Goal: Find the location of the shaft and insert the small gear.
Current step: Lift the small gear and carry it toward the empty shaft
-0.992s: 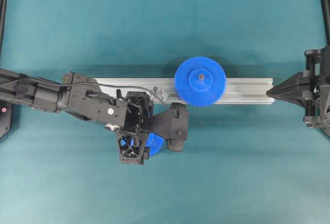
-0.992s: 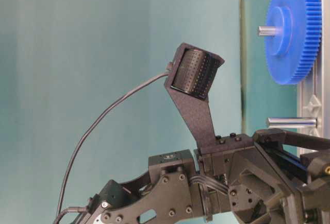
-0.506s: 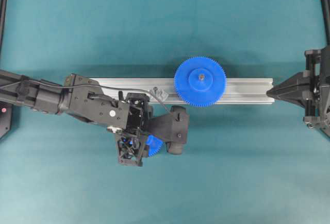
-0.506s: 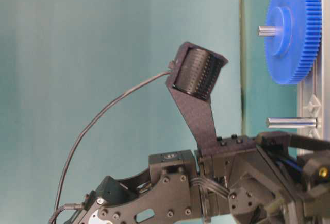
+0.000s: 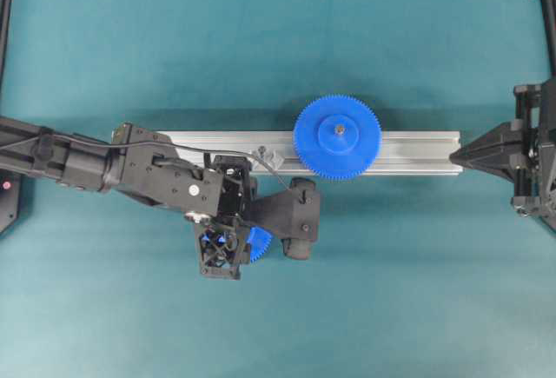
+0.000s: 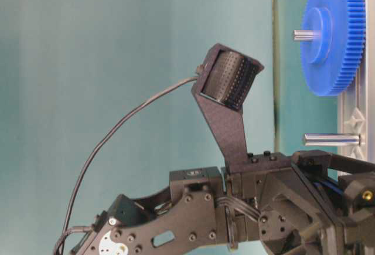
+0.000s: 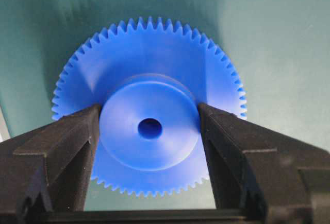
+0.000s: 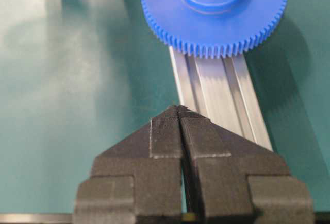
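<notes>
The small gear (image 7: 149, 59) is a bright blue toothed disc with its raised hub facing the left wrist camera. My left gripper (image 7: 148, 112) is shut on that hub, one black finger (image 7: 67, 141) pressed on each side. From overhead the left gripper (image 5: 222, 248) points down just in front of the rail, and only an edge of the small gear (image 5: 260, 243) shows beneath it. The shaft (image 5: 261, 149) is a thin grey pin standing on the rail, behind the left gripper; from table level the shaft (image 6: 331, 139) is bare. My right gripper (image 5: 455, 157) is shut and holds nothing.
A ribbed aluminium rail (image 5: 408, 152) runs left to right across the green mat. A wider blue gear (image 5: 336, 136) sits on its own pin on the rail, right of the shaft. My right gripper (image 8: 179, 108) rests at the rail's right end.
My left gripper's jaws have closed onto the small gear's hub. The left wrist has shifted slightly, and its camera stands a little higher in the table-level view. The right arm has not moved.
</notes>
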Tool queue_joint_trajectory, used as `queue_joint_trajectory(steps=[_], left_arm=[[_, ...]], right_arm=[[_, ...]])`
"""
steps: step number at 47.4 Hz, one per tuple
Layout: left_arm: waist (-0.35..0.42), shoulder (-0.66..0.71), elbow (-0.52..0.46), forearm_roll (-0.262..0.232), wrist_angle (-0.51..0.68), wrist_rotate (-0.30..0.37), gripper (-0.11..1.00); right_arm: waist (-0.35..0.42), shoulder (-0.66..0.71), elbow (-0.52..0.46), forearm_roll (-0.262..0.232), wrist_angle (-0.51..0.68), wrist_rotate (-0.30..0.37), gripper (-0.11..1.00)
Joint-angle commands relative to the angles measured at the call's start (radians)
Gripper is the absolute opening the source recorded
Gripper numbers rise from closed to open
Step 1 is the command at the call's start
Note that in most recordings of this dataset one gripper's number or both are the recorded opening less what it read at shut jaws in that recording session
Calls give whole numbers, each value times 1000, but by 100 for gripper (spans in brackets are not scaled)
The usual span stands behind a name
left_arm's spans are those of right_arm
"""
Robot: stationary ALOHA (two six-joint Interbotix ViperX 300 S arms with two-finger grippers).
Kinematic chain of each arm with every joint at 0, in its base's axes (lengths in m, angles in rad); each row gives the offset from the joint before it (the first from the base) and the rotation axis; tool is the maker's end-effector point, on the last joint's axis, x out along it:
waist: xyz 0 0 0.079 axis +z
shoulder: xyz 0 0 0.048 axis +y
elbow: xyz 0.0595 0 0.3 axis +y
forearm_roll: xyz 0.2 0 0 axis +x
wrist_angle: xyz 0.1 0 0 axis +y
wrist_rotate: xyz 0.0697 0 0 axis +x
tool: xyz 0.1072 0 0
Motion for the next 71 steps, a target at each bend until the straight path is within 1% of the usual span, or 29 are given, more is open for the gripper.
queue_joint_trajectory(steps=[1,11,25,35,43,55,71], left_arm=[[5,-15,-18,2,2,3,63],[3,-40,-48,3,17,5,63],[3,-74,-97,2,103,15,63],[5,-94,-141,3,189,69,63],[23,-107,-176,3,236,98,63],[61,-138,-233,6,275,137,63],[126,-147,-267,6,279,219,63]], right_arm=[[-3,6,-11,0,-9,11,-1],[-2,6,-12,0,-9,11,-1],[-2,6,-12,2,-9,11,-1],[-3,6,-12,2,-9,11,-1],[-3,6,-12,0,-9,11,-1],[-2,6,-12,2,-9,11,-1],[-3,6,-12,2,-9,11,-1]])
